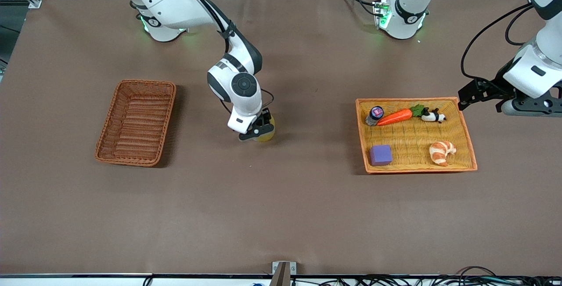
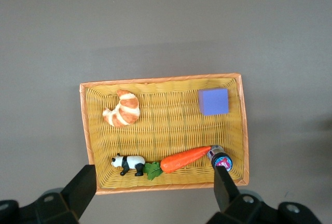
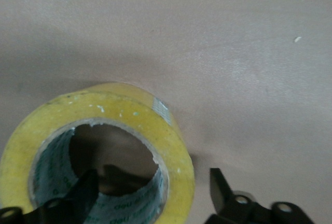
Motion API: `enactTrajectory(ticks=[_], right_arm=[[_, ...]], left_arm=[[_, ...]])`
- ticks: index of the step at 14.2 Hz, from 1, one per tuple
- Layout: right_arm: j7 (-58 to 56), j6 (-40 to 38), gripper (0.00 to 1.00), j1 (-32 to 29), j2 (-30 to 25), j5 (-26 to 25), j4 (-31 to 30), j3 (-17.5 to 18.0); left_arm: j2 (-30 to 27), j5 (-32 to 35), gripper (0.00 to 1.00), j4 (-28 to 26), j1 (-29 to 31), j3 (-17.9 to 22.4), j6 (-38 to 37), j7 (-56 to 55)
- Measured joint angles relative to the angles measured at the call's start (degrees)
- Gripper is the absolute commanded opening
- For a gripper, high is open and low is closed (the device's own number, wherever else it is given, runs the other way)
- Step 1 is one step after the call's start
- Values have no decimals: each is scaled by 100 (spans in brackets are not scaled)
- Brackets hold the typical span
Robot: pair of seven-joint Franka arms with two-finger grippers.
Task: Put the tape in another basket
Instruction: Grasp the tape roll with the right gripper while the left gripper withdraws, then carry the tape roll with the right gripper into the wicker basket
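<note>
The tape [image 1: 267, 130], a yellowish roll, lies flat on the brown table between the two baskets. In the right wrist view the tape [image 3: 104, 115] shows its big hole and greyish core. My right gripper [image 1: 257, 135] is down at the roll and open. It straddles the roll's wall [image 3: 153, 198], with one finger in the hole and the other outside, a gap showing beside it. The reddish-brown basket [image 1: 136, 123] stands empty toward the right arm's end. My left gripper [image 1: 466, 98] is open and empty, waiting over the rim of the orange tray basket [image 1: 415, 100].
The orange tray basket [image 2: 161, 80] holds a carrot [image 2: 184, 158], a toy panda [image 2: 128, 163], a small bottle [image 2: 222, 159], a purple cube [image 2: 213, 102] and a croissant [image 2: 123, 109]. The left gripper [image 2: 153, 195] hangs over its rim.
</note>
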Motion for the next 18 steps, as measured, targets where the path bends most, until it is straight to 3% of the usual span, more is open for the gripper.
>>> enactTrajectory(ticks=[3,9,12,15,18], right_arm=[[45,-38,1,-16,14,0,18,-37],[762,-430,0,-29,-69,0,194,-48],[769,-1256,0,-403,-703,-8,402,-107],[77,-2024,0,-1278,-1697,-18,413,-134],[-1013,-2339,1,-2175,-2332,-23,212,-211]], left_arm=[[-8,0,100,59,-1,-10,-11,0],[-10,13,100,63,-1,-10,-417,14],[-16,83,100,63,0,-11,-502,18],[-21,89,100,66,-1,-14,-508,18],[-22,90,100,69,-1,-17,-508,18]])
